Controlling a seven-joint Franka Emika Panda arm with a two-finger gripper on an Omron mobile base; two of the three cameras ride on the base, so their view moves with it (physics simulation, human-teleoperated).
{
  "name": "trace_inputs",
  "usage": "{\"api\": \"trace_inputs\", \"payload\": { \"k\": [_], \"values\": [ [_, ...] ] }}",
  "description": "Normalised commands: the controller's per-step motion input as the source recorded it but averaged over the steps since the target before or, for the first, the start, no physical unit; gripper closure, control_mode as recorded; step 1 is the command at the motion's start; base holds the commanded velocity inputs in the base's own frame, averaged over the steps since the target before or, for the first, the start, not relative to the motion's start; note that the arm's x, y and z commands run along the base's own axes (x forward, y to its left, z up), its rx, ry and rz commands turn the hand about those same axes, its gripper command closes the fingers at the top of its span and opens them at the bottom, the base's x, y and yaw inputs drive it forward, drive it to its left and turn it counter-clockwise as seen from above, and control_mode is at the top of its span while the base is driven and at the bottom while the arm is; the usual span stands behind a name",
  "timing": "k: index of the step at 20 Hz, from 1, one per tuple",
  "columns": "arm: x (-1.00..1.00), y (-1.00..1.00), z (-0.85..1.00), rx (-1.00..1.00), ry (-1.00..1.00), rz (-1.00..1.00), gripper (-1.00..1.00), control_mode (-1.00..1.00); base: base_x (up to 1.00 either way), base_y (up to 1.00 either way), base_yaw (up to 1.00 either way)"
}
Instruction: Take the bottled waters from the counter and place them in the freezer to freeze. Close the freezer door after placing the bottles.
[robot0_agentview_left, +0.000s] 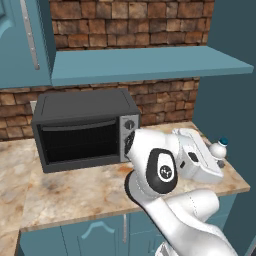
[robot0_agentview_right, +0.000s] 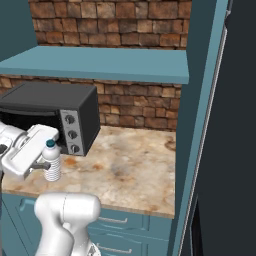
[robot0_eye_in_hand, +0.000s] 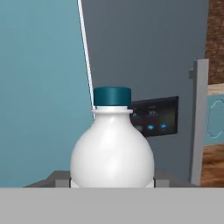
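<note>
Hand view: you see the whitish bottle (robot0_eye_in_hand: 112, 153), teal-capped, centred right before the camera, its lower body between the two finger tips (robot0_eye_in_hand: 61, 178) of the tool (robot0_eye_in_hand: 112, 181). The pads press it. In the right base view the bottle (robot0_agentview_right: 51, 162) is held upright in the air, off the bench (robot0_agentview_right: 135, 165), with the tool (robot0_agentview_right: 40, 165) at its side. The risk, judged from here: if the closed jaws hold it off-centre or high on the rounded shoulder, the bottle may tip or slip from the grip. Behind it, the hand view gives you the freezer door (robot0_eye_in_hand: 144, 52) with its black control panel (robot0_eye_in_hand: 154, 116) and grey handle (robot0_eye_in_hand: 199, 118); the left base view adds the toaster oven (robot0_agentview_left: 85, 127).
</note>
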Motion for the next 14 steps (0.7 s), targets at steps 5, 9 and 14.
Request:
{"api": "trace_inputs", "payload": {
  "k": [5,9,14],
  "values": [
    [-0.15,-0.05,-0.05,0.02,0.02,0.05,1.00,-1.00,0.00,0.00,0.00],
    [0.00,0.00,0.00,-0.19,0.13,0.00,1.00,-1.00,0.00,0.00,0.00],
    [0.00,-0.14,0.00,-0.11,0.04,-0.01,1.00,-1.00,0.00,0.00,0.00]
  ]
}}
